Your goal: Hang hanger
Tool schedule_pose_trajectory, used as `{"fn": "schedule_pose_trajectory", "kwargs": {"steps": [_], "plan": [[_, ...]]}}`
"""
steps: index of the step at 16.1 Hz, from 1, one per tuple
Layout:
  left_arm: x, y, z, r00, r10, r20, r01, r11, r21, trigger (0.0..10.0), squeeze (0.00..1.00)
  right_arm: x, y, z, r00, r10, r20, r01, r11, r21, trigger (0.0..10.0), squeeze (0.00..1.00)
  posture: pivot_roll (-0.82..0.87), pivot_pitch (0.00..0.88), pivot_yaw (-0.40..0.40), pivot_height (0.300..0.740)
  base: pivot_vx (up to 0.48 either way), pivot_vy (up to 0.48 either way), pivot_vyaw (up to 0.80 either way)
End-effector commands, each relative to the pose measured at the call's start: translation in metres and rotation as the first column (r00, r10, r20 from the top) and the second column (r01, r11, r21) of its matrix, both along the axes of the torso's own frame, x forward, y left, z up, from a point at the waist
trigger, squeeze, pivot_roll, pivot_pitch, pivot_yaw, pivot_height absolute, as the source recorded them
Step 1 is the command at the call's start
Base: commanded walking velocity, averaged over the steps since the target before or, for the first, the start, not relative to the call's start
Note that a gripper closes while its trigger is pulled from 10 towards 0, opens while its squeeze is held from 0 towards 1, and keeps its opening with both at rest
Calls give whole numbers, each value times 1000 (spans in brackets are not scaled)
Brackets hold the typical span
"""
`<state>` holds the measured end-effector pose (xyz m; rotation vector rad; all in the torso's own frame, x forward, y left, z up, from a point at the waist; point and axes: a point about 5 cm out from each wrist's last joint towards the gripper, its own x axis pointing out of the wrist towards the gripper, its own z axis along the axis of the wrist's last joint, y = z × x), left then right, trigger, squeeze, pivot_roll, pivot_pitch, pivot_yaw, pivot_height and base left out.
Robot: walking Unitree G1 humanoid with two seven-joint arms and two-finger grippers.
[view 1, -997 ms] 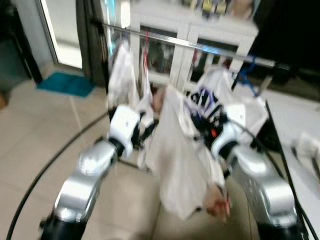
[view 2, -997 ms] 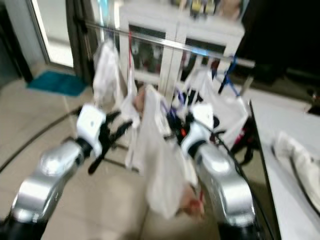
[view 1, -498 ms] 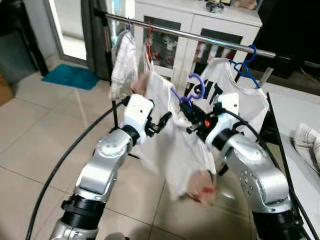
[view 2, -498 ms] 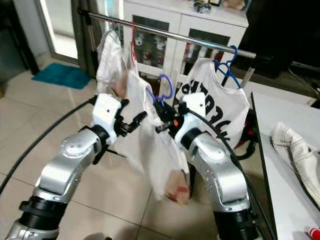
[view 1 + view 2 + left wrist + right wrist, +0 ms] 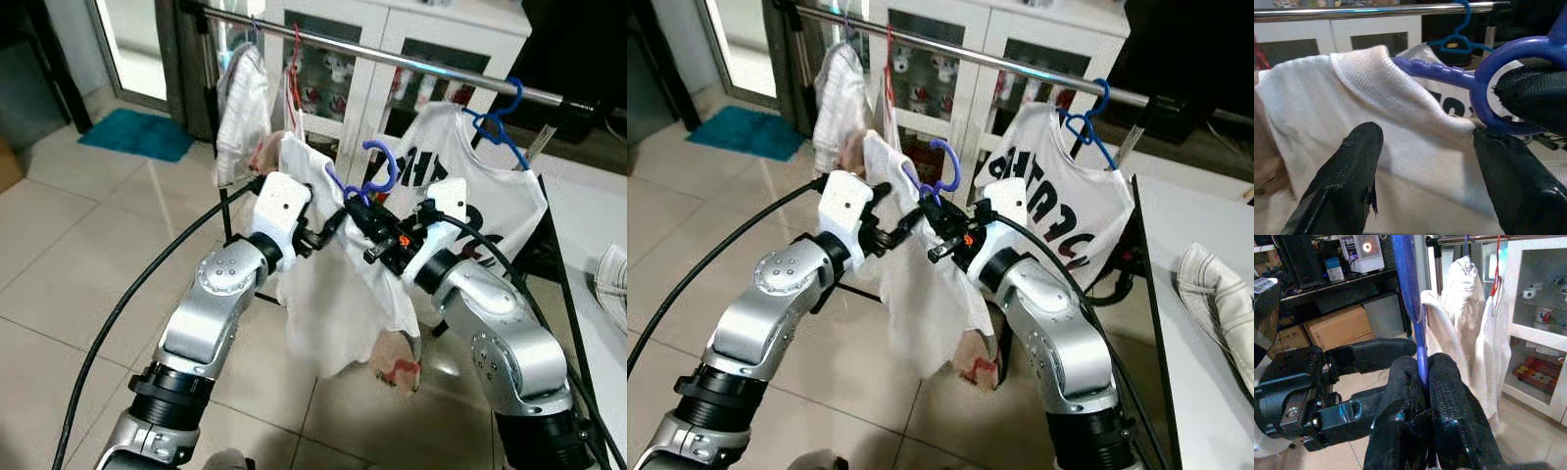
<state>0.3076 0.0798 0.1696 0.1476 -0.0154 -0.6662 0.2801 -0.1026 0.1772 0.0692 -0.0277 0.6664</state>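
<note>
- Holding a purple hanger (image 5: pixel 364 176) below the metal rail (image 5: pixel 392 54), the right gripper (image 5: pixel 1422 382) has its two black fingers (image 5: pixel 1449 396) pressed together on the hanger's shaft, just under the hook.
- The left gripper (image 5: pixel 1425 161) sits at the white garment (image 5: pixel 338 294) draped on that hanger, fingers (image 5: pixel 1359 166) spread apart with the cloth's collar between them; whether they touch the cloth cannot be told.
- Compared with half a second ago, the head camera has shifted, so the rail and the hanging clothes lie a little differently in view; the hanger's hook stands about as far under the rail as before, not yet over it, and both grippers keep their places on hanger and garment.
- Against the picture a second ago, the blur has gone and the scene is sharp.
- Count on the rail: one pale garment (image 5: pixel 240 108) at the left end, one red hanger (image 5: pixel 292 73) beside it, and one blue hanger (image 5: pixel 498 113) carrying a white printed shirt (image 5: pixel 460 166) to the right.
- One black cable (image 5: pixel 127 304) curves across the tiled floor (image 5: pixel 69 255).
- One white cabinet (image 5: pixel 392 78) stands behind the rail.
</note>
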Motion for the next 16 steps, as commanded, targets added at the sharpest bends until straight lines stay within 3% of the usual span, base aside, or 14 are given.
{"fn": "schedule_pose_trajectory", "kwargs": {"steps": [1, 5, 7, 9, 12, 14, 16], "plan": [[-3, -10, 11, 997, -56, 44, 57, 998, -16, 10000, 0, 1, 1, 6, 999, 17, 31, -18, 1000, 6, 0, 0, 23, 0, -97, 740, 0, 0, 0], [1, -10, 20, 997, -58, 59, 62, 996, -62, 10000, 0, 2, 3, 8, 999, 37, 38, -37, 999, 5, 0, 0, 24, 0, -99, 740, 0, 0, 0], [-9, -14, 26, 984, -171, 59, 176, 980, -92, 10000, 0, 3, 1, 5, 999, 28, 24, -27, 1000, -12, 0, 0, 23, 0, -98, 740, 0, 0, 0], [-20, -9, 19, 968, -249, 29, 249, 968, -20, 10000, 0, 7, -3, 1, 1000, 0, 4, 0, 999, -38, 0, 0, 24, 0, -100, 740, 0, 0, 0], [-10, 25, 5, 1000, -14, -4, 14, 995, 103, 10000, 0, 16, -14, -6, 997, -74, -32, 72, 995, -67, 0, 0, 28, 0, -111, 740, 0, 0, 0], [-13, 34, 5, 1000, 14, -4, -14, 994, 104, 10000, 0, 19, -17, -8, 995, -95, -40, 91, 992, -83, 0, 0, 28, 0, -113, 740, 0, 0, 0], [-13, 29, 12, 1000, 25, 4, -25, 999, 36, 10000, 0, 22, -13, -7, 997, -65, -33, 62, 995, -75, 0, 0, 31, 0, -119, 740, 0, 0, 0]]}}
